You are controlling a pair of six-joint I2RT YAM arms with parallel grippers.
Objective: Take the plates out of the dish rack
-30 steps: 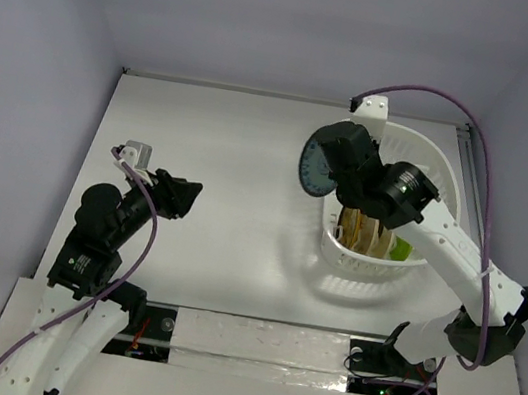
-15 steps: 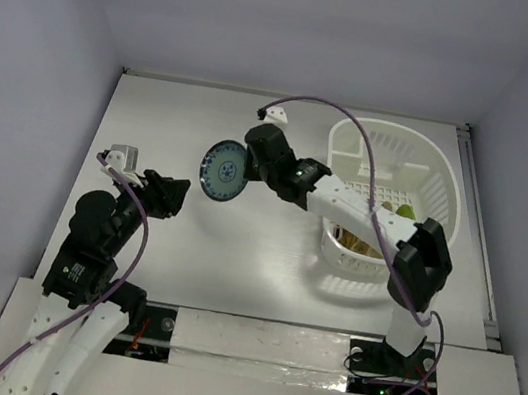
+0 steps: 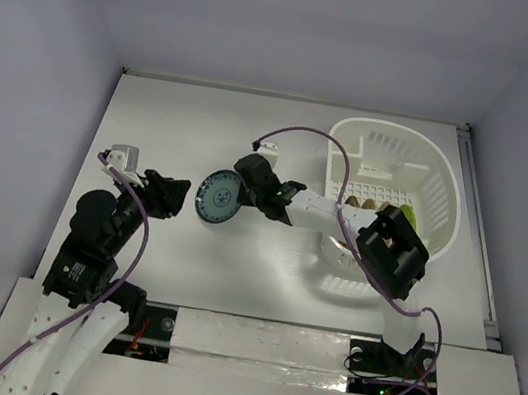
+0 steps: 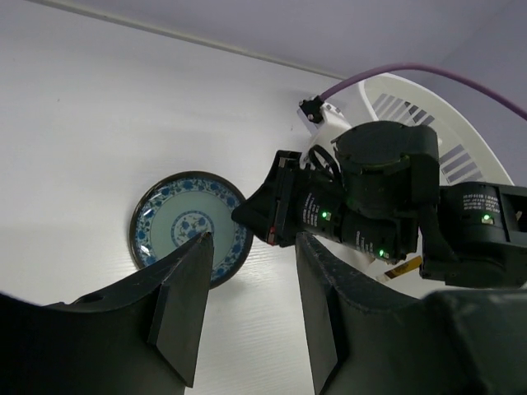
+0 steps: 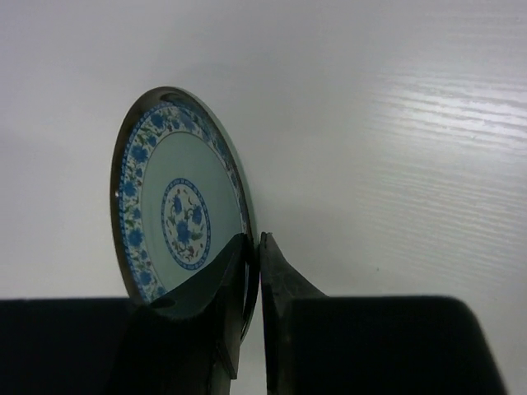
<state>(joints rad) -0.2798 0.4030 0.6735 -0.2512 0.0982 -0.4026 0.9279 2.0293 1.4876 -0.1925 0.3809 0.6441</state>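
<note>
No readable text or markings anywhere.

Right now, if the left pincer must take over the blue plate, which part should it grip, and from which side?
Probably the free rim of the blue plate, opposite where the right pincer pinches it, coming from the left arm's side. Only its thin edge fits between jaws, and the left pincer faces it, open.

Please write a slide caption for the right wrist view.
Right gripper pinches the rim of the teal-blue patterned plate, held on edge, white table behind.
</note>
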